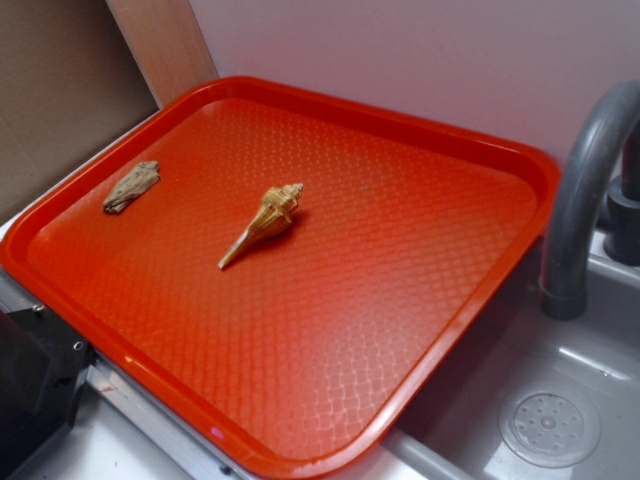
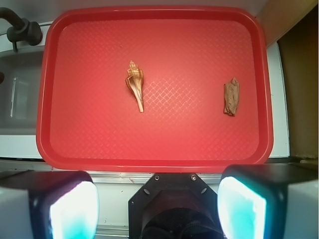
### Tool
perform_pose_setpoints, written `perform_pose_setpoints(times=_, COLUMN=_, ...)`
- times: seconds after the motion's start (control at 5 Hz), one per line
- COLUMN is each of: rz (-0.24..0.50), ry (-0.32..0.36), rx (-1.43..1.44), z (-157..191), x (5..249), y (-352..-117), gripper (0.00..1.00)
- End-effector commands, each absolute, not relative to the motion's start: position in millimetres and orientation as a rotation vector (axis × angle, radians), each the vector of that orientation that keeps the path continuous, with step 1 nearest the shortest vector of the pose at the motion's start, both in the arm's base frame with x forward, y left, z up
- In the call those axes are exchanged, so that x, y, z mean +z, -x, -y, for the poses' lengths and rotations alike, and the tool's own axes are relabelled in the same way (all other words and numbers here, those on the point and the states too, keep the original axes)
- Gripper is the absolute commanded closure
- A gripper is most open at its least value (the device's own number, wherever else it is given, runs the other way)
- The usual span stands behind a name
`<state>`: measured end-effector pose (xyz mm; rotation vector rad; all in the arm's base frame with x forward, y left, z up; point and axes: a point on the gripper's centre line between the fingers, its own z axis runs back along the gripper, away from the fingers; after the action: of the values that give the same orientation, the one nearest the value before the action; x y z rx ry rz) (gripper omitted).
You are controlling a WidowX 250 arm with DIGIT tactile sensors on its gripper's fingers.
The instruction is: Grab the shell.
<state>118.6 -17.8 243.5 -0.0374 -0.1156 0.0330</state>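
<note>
Open jaws of the gripper [image 2: 158,199] hover off the tray's [image 2: 149,164] near edge; shell [image 2: 135,88] lies mid-tray, untouched.

Above tray: the red tray [image 1: 420,330] lies open from overhead; only its low raised rim bounds it.
Around shell: the shell [image 1: 268,220] lies alone near the tray's middle, bare textured floor on every side.
Bark: a flat bark chunk [image 1: 132,187] lies well apart from the shell, near one short rim.
End effector: its fingers [image 2: 75,211] are spread wide, high over the tray's near edge, with nothing between them.
Faucet: a grey faucet [image 1: 585,190] rises beside the tray over the sink [image 1: 590,350].
Wall: a wall [image 1: 420,50] stands just behind the far rim.
Board: an upright wooden board [image 1: 160,45] stands at one corner.
</note>
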Motion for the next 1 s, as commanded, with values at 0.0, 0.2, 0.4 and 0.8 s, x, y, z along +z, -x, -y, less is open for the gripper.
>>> perform_pose_setpoints(times=0.0, rz=0.116, ry=0.037, rx=0.033, z=17.8, x=243.5, y=-118.6, gripper=0.00)
perform_pose_setpoints(times=0.2, rz=0.142, ry=0.078, rx=0.066, z=30.3, x=236.7, y=-150.3, gripper=0.00)
perform_pose_setpoints(times=0.4, rz=0.146, ry=0.158, rx=0.004, z=46.1, x=212.0, y=-187.5, gripper=0.00)
perform_pose_setpoints(times=0.8, rz=0.119, ry=0.015, rx=-0.058, z=75.6, x=138.9, y=-233.0, gripper=0.00)
